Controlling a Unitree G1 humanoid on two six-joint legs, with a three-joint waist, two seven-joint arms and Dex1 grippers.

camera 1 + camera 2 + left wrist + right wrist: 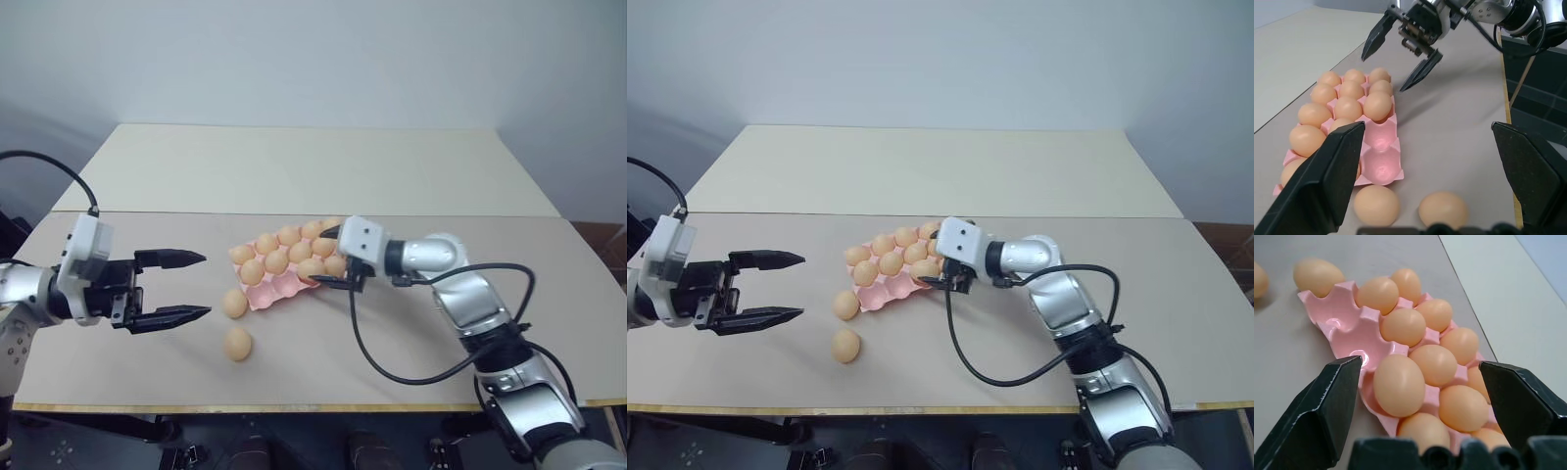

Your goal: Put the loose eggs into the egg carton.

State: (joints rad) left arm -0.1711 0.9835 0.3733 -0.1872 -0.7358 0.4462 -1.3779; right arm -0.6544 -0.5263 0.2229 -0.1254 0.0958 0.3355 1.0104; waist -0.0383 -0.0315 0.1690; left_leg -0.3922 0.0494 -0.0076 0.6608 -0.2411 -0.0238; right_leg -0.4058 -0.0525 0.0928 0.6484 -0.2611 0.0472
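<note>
Head view: right end effector (336, 262) hung open at the egg carton (277, 289), empty, so prob. between eggs. Two loose eggs (235, 304) lay on the bench (392, 343) just beside the carton.

L wrist view: left end effector (1435, 161) was open, empty, facing them; next move calls for a grasp on one.

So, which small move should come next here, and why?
Probably the left gripper, open and empty, should go down to the nearer loose egg beside the egg carton. Two eggs lie on the table, the carton shows empty cups at that end, and the right gripper stands open above the carton.
</note>
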